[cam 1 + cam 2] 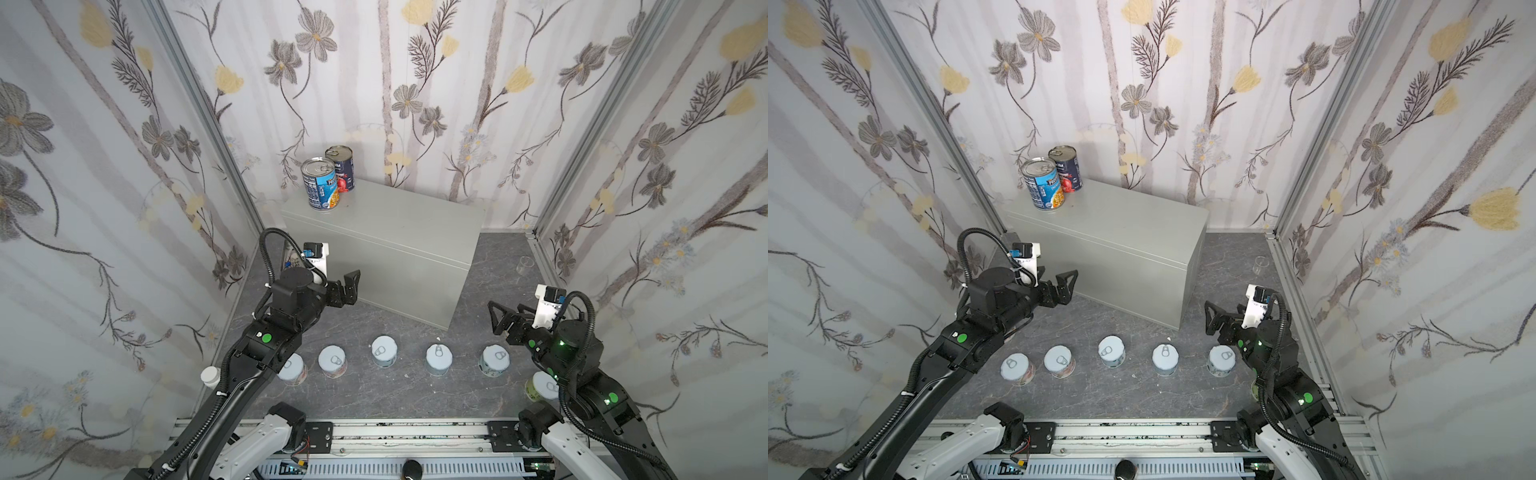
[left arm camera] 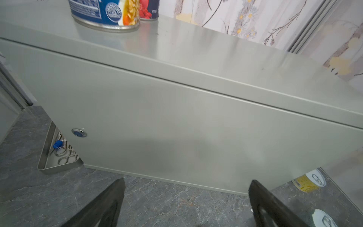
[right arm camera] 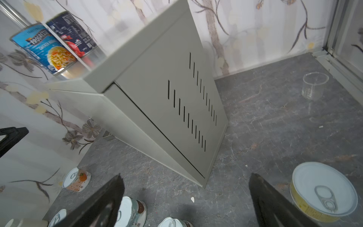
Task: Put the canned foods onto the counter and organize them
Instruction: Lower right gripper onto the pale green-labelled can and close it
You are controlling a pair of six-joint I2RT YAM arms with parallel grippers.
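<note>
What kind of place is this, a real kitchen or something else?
Probably a staged robot test booth, not a home: flowered wallpaper panels box in a marbled floor, a grey metal cabinet stands in as the counter, and an aluminium rail runs along the front.

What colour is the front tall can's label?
Blue; the can shows best in the right wrist view.

1. Two tall cans [image 1: 322, 183] [image 1: 343, 168] are counted.
2. Six short cans [image 1: 293, 368] [image 1: 332, 360] [image 1: 384, 350] [image 1: 439, 358] [image 1: 495, 358] [image 1: 540, 384] are seen in a top view, two of them partly hidden by the arms.
3. One counter [image 1: 395, 216] is seen.
4. One white bottle [image 1: 210, 376] is counted.
5. One clear beaker [image 1: 524, 264] is counted.
6. One metal tray [image 2: 42, 163] is seen.
</note>
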